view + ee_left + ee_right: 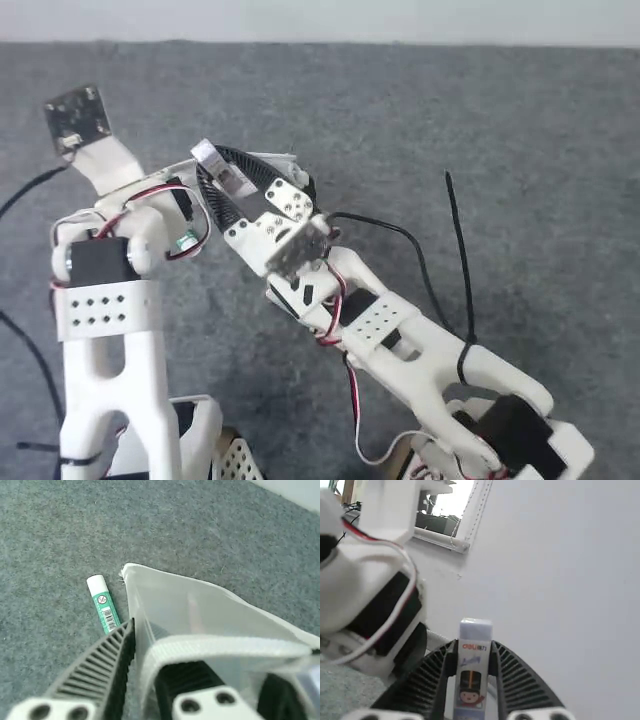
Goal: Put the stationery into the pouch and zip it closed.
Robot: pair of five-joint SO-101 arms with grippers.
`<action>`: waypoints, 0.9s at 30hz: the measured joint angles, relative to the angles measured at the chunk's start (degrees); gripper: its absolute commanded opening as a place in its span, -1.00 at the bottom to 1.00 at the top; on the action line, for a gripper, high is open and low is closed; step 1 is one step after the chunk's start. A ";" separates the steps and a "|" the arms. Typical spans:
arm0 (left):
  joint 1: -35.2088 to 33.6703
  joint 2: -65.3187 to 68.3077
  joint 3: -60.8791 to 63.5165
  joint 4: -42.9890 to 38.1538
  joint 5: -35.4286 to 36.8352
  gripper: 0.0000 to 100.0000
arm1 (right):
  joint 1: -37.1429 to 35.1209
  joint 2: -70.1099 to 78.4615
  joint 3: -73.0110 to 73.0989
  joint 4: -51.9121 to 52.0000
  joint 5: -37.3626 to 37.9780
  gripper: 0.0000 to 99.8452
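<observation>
between the ribbed black jaws of the right gripper [473, 647] a small rectangular eraser [476, 629] stood clamped, its pale end poking past the tips. the left gripper [142, 637] pinched the white-banded rim of the translucent pouch [210, 615], one jaw outside, one inside. farther off on the fuzzy grey table [50, 540], a round green stick [105, 611] with a white cap lay just beside the pouch's corner.

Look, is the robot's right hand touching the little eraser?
Touching. The right wrist view shows the eraser clamped in the right hand, with the hand's dark inner sides pressed against it on both sides and no gap.
</observation>
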 measured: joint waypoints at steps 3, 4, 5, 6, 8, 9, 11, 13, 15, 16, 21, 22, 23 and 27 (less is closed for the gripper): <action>0.09 0.00 0.00 0.00 0.00 -0.98 | -0.09 -0.09 1.41 -0.35 1.23 -0.60; 0.09 0.00 0.00 0.00 0.00 -0.98 | -0.09 -0.18 2.02 -0.44 1.41 -0.60; 0.09 0.00 0.00 0.00 0.00 -0.98 | -0.09 -0.18 2.37 -0.44 1.49 -0.60; 0.09 0.00 0.00 0.00 0.00 -0.98 | -0.09 -0.18 2.55 -0.62 1.49 -0.60; 0.09 0.00 0.00 0.00 0.00 -0.98 | -0.09 -0.18 2.90 -0.97 1.49 -0.60; 0.09 0.00 0.00 0.00 0.00 -0.98 | -0.09 -0.18 2.90 -0.97 1.49 -0.60; 0.09 0.00 0.00 0.00 0.00 -0.98 | -0.09 -0.18 2.99 -0.97 1.58 -0.60; 0.18 0.00 0.00 0.00 0.00 -0.98 | -0.09 -0.26 3.87 -0.97 1.58 -0.60; 0.18 0.09 0.00 0.00 0.00 -0.98 | -0.18 -1.05 4.92 -1.23 1.58 -0.60; 0.18 0.09 0.00 0.00 0.00 -0.98 | -0.26 -1.85 5.63 -1.05 1.67 -0.60; 0.18 0.09 0.00 0.00 0.00 -0.98 | -0.18 -6.95 8.09 1.49 1.67 -0.60; 0.18 0.09 0.00 0.00 0.00 -0.98 | -0.18 -8.26 8.18 3.60 1.67 -0.60; 0.18 0.09 0.00 0.00 0.00 -0.98 | -0.18 -9.67 8.18 5.89 1.76 -0.60; 0.18 0.09 0.00 0.00 0.00 -0.98 | -0.18 -15.82 8.18 15.65 -1.32 -0.60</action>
